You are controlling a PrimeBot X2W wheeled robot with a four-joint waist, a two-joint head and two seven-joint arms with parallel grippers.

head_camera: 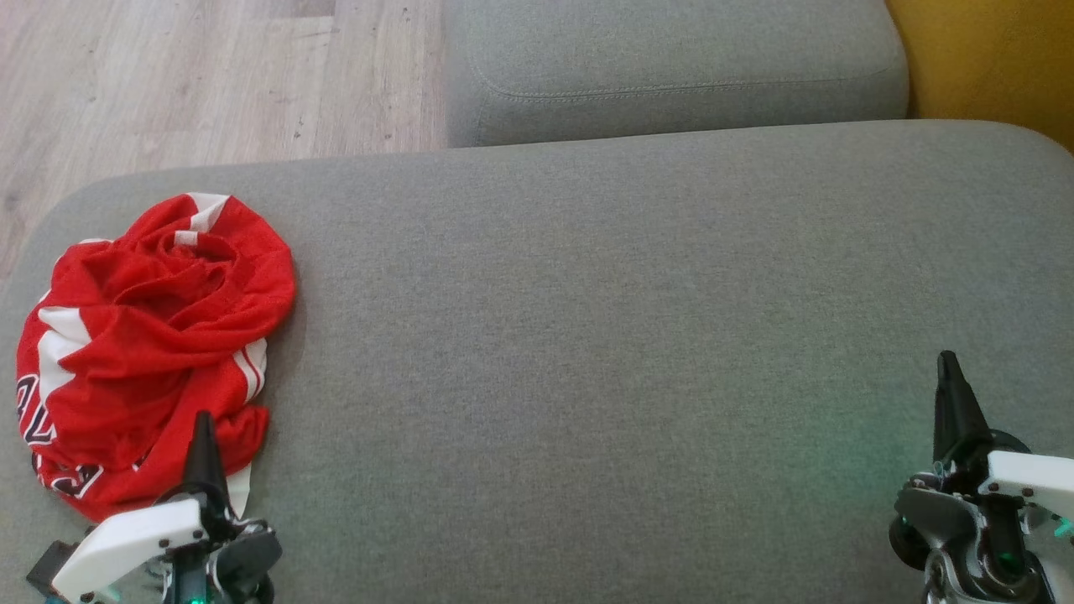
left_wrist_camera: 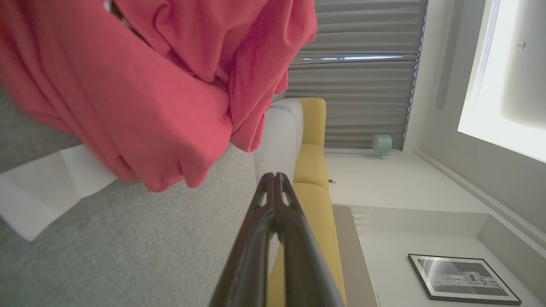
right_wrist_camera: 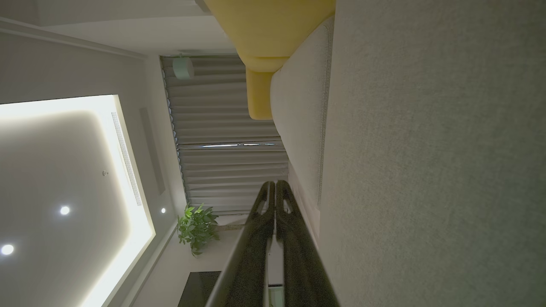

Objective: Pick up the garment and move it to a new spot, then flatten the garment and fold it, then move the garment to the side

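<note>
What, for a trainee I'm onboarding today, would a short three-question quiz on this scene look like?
1. True or false: the red garment lies flat and folded on the grey cushion.
2. Which is nearer the garment? A: left gripper. B: right gripper.
3. Fill in: the fingers of both grippers are ____, holding nothing.

Key: 1 false, it is crumpled in a heap; 2 A; 3 shut.

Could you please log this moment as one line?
crumpled red-and-white jersey: unheld on grey fabric cushion; left gripper: shut, near it; right gripper: shut, empty
</note>
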